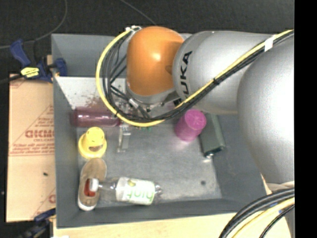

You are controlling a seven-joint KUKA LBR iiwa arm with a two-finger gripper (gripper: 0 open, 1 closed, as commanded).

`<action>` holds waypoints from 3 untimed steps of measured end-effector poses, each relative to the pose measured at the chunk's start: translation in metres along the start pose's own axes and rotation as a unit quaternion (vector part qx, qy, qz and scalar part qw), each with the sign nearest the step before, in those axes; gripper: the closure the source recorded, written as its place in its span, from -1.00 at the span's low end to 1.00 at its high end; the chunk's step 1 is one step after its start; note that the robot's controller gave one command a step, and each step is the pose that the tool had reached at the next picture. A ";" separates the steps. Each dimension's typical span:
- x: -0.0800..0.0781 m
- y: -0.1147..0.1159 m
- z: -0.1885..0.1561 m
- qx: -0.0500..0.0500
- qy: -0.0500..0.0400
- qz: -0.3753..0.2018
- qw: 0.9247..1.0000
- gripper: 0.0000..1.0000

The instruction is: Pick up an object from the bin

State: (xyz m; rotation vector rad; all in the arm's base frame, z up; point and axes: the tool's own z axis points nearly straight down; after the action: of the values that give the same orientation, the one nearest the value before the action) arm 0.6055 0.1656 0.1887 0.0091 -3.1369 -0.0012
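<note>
The fingers (124,139) hung low under the orange cover (151,61), over bare floor of the bin (163,167). Whether they were open or closed could not be told, and nothing showed between them. Nearest lay a yellow toy (92,142) just left and a maroon tube (91,117) behind it, with a pink cup (189,124) off to the right.

Orange wrist cover (151,58) and cables (106,83) hide the bin's (63,148) back middle. Pincer (123,139) is a pale blur below them, state unreadable. Maroon cylinder (91,117): right end behind the cables. Pink cylinder (189,125) and dark grey block (212,139): top ends under the arm (228,68). Green lettering on the clear bottle (136,191) too blurred to read. Red-and-wood item (90,185) in the near-left corner: can't tell what it is.
</note>
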 end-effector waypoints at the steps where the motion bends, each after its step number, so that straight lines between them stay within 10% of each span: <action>1: -0.002 -0.001 -0.005 -0.001 -0.004 0.003 1.000 -1.00; 2: -0.024 0.039 0.093 0.000 -0.004 -0.063 0.998 -1.00; 3: 0.083 0.008 0.064 0.000 -0.007 -0.156 0.988 -1.00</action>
State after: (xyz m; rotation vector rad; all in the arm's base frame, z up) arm 0.5222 0.1727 0.1251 0.5005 -3.1105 -0.0025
